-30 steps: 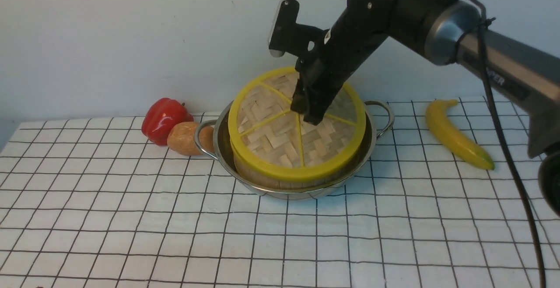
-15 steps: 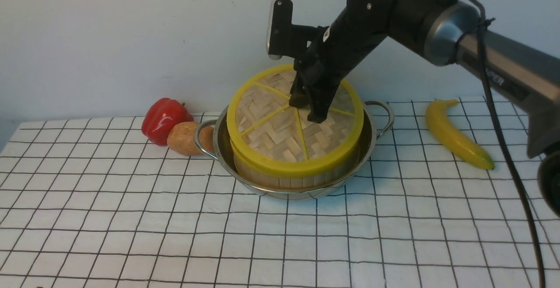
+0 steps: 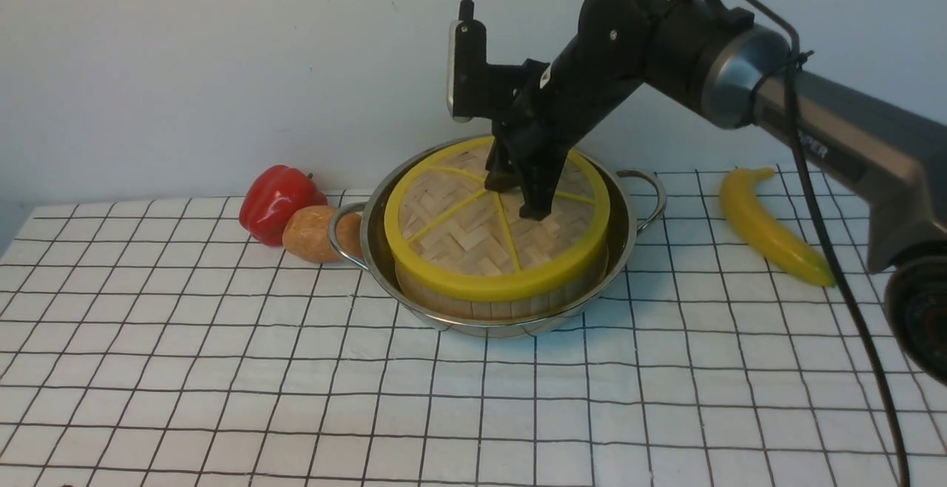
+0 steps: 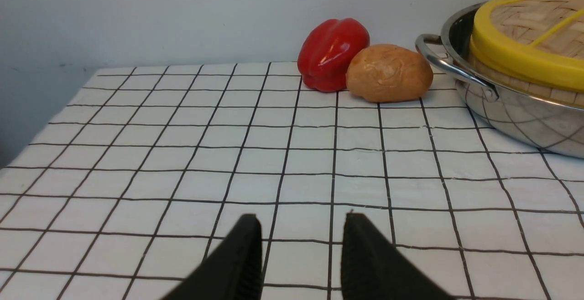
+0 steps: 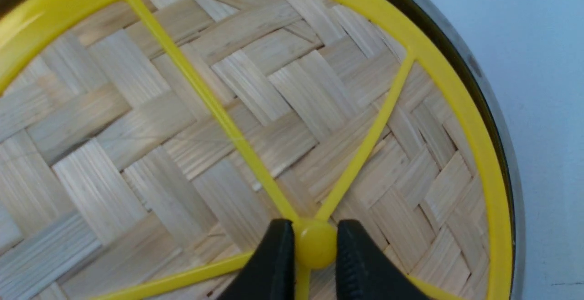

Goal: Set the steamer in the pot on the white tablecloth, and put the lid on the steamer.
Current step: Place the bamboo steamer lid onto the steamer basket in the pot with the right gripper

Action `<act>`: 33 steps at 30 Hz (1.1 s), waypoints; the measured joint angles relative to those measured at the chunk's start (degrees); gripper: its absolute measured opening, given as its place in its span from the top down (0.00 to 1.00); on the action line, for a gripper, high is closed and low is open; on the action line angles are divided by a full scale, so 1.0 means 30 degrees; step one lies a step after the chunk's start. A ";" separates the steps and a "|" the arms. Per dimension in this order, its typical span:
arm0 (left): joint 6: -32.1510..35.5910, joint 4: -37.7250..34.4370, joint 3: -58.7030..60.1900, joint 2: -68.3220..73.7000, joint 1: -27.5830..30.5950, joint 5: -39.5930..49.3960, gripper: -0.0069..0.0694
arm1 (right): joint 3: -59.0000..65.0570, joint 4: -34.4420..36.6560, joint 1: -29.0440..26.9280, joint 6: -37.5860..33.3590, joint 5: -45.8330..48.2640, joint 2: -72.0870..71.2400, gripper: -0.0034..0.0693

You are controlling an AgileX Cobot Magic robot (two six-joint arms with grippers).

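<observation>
Yellow hub (image 5: 315, 247) of the lid (image 5: 137, 122) sits pinched between the right fingers (image 5: 273, 263).

Shiny steel pot (image 3: 627, 246) on white gridded tablecloth (image 3: 222, 368), round bamboo steamer (image 3: 473, 308) inside it, woven-bamboo lid (image 3: 459, 239) on top, red pepper (image 3: 275, 202) and brown potato (image 3: 311, 234) at left, yellow banana (image 3: 769, 228) at right.
</observation>
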 joint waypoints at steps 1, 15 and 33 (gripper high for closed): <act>0.0000 0.0000 0.0000 0.0000 0.0000 0.0000 0.59 | 0.0000 0.0000 0.0000 -0.0079 -0.0022 0.0000 0.78; 0.0000 0.0000 0.0000 0.0000 0.0000 0.0000 0.59 | 0.0000 -0.0364 -0.0102 -0.0413 0.0229 -0.0114 0.78; 0.0000 0.0000 0.0000 0.0000 0.0000 0.0000 0.59 | 0.0000 0.1986 -0.0669 -0.1622 0.0456 -0.0408 0.79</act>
